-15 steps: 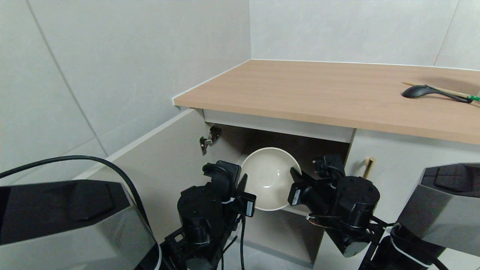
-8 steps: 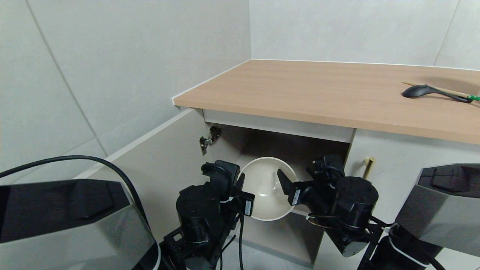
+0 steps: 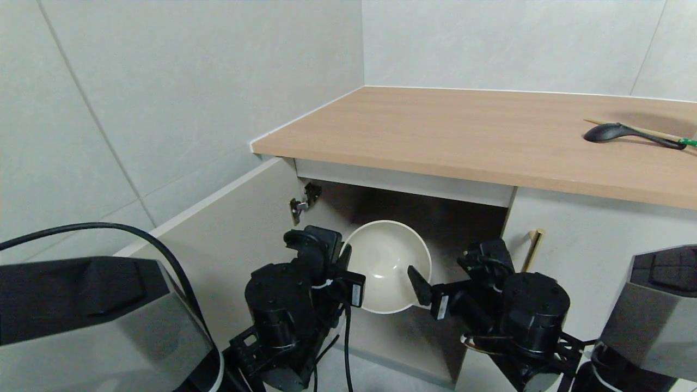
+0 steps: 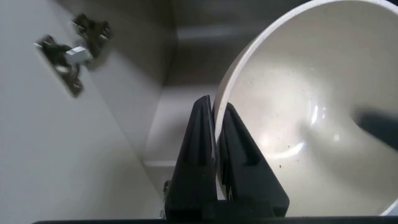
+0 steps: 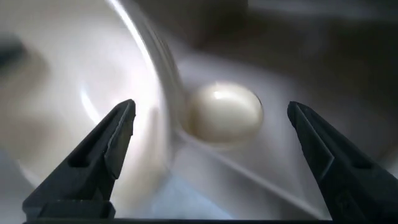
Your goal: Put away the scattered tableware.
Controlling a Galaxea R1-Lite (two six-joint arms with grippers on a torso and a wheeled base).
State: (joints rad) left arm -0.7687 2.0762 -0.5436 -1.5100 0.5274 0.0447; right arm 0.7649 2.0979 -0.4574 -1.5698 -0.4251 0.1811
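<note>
**Bowl held at the open cabinet, one arm gripping**

From the head view, we see the cream bowl (image 3: 387, 265) in the mouth of the open cabinet (image 3: 435, 218), below the near edge of the tabletop (image 3: 463, 130). It is tipped so that its hollow faces up and outward. The left gripper (image 3: 345, 257) is at the left side of the bowl's rim. The right gripper (image 3: 422, 286) sits just beside the bowl's right side, and one of its dark fingers (image 3: 416, 283) crosses in front of the rim. The cabinet door (image 3: 234, 239) stands swung wide to the left, with its metal hinge (image 3: 302, 204) bare. A brass handle (image 3: 535, 245) shows on the shut door to the right. Near the right edge of the tabletop lie a black spoon (image 3: 621, 132) and, touching it, a wooden chopstick (image 3: 653, 132) with a green tip.

From the left wrist view, the jaws are clamped on the bowl's rim, one inside the wall and one outside. The cabinet's dark interior lies beyond.

From the right wrist view, the jaws stand wide apart, gripping nothing. The bowl's curved wall is blurred on one side of the gap. A pale rounded shape (image 5: 224, 112) lies between the jaws, farther in; we cannot tell what it is.
</note>
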